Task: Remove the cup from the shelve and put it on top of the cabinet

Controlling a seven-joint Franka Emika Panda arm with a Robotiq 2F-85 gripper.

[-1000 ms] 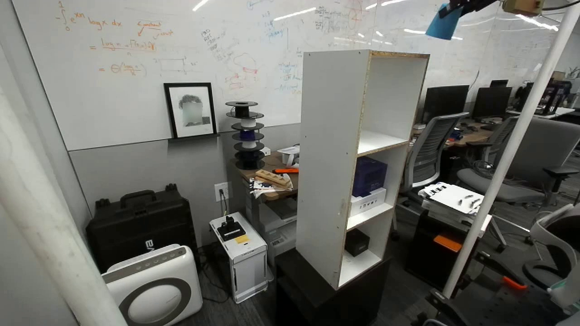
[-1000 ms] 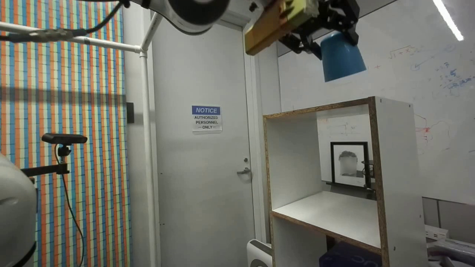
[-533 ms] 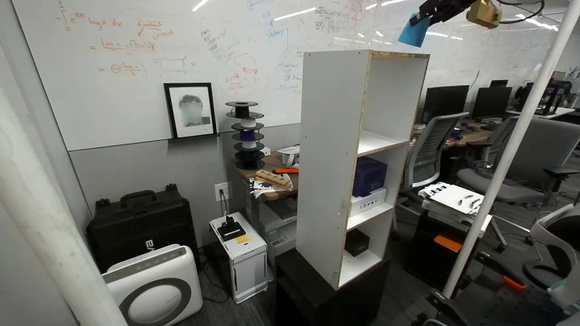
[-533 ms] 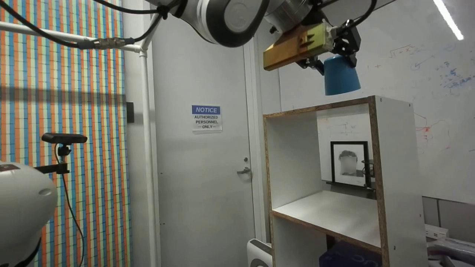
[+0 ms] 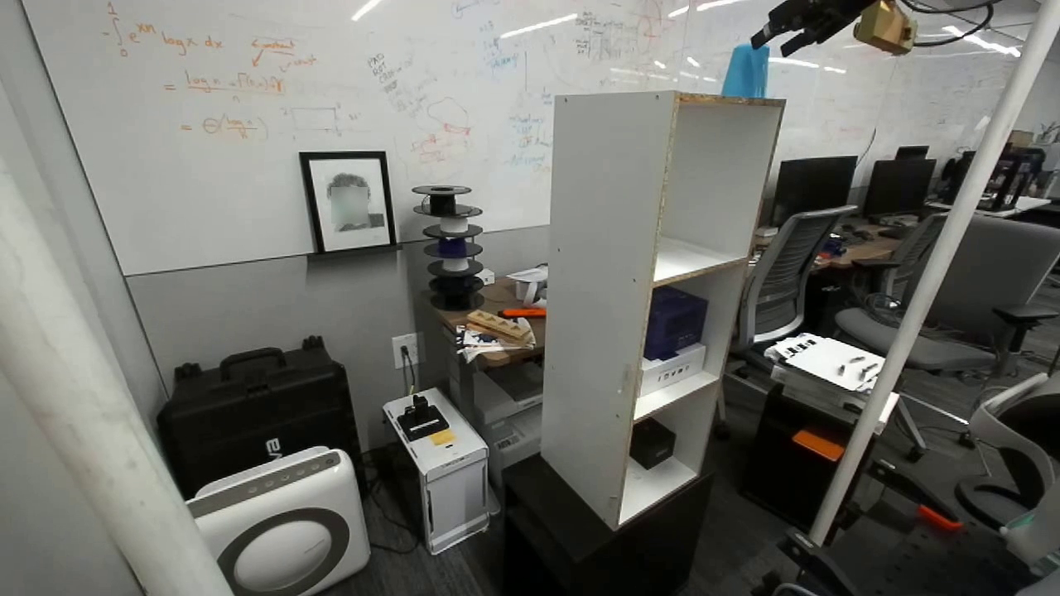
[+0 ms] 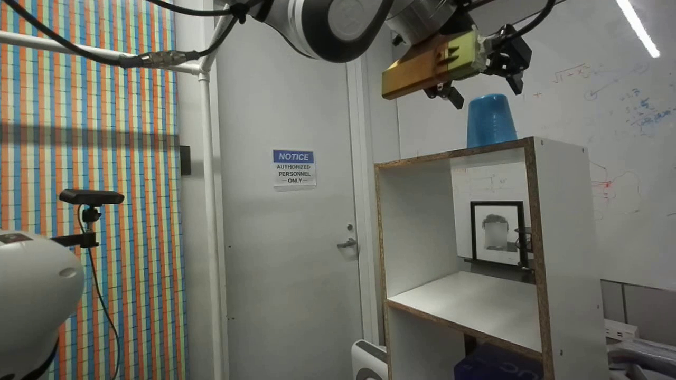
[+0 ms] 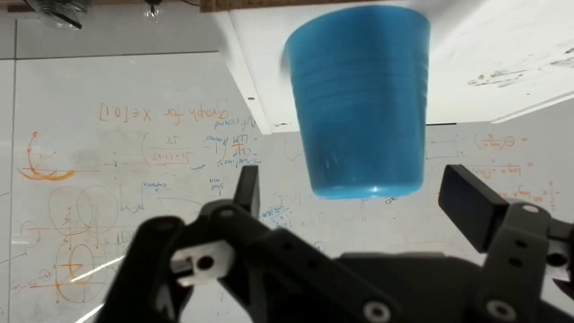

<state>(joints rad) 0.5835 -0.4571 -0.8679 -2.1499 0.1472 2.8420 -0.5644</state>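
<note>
The light-blue cup (image 5: pixel 745 73) stands bottom-up on top of the white cabinet (image 5: pixel 609 290), wide rim down, near the rough front edge in an exterior view (image 6: pixel 491 122). My gripper (image 6: pixel 487 95) hangs just above and around the cup's narrow end, jaws spread wide. The wrist picture is upside down; there a gap shows between the cup (image 7: pixel 363 103) and each of the black fingers (image 7: pixel 468 208), so nothing is held. Inside the top compartment, the white shelve (image 6: pixel 470 306) bears nothing.
Lower compartments hold a dark blue-purple box (image 5: pixel 675 319) on a white box (image 5: pixel 672 370) and a black box (image 5: pixel 652 441). A white pole (image 5: pixel 927 290) rises beside the cabinet. A whiteboard (image 6: pixel 634 221) hangs behind it. Spools (image 5: pixel 454 248) are stacked on a desk.
The gripper carried the cup, tilted, down and over the cabinet. Now the jaws have opened, the cup has come down upright on its rim on the top, and the gripper sits slightly off it.
</note>
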